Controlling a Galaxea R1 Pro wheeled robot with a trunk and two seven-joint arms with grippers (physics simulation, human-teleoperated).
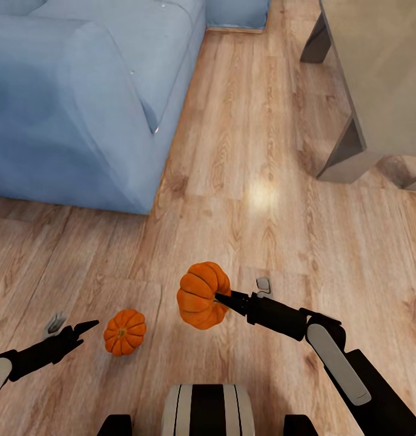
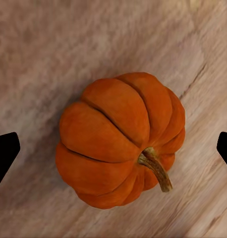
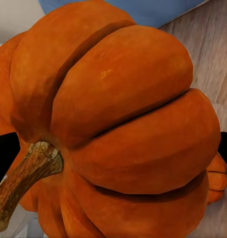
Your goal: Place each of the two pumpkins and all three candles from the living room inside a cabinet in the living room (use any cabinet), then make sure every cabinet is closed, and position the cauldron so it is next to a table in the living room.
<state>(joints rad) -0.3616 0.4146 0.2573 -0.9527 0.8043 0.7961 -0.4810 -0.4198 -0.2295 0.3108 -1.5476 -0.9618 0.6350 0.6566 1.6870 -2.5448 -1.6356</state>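
Head view: the right gripper [image 1: 223,298], black and two-fingered, is clamped on a bright orange ribbed round pumpkin [image 1: 200,295], which it holds up off the light wood plank floor [image 1: 256,200]. The fingertips meet the pumpkin's right flank. Right wrist view: the held pumpkin [image 3: 118,124] sits between the black finger edges at both sides of the frame; its tan stem [image 3: 22,181] juts out sideways, so the stem axis lies roughly level rather than upright.

Left gripper [image 1: 89,327]: fingers spread wide, touching nothing. Left wrist view: the two black fingertips [image 2: 4,153] stand far apart with a second, smaller orange ribbed pumpkin [image 2: 121,141] centred between them, resting on the floor. Its short stem leans to one side. In the head view this second pumpkin [image 1: 125,332] lies just beside the left gripper's tips, toward the robot's right.

A blue upholstered sofa [image 1: 80,103] stands well beyond; a beige table [image 1: 377,79] is at far right.
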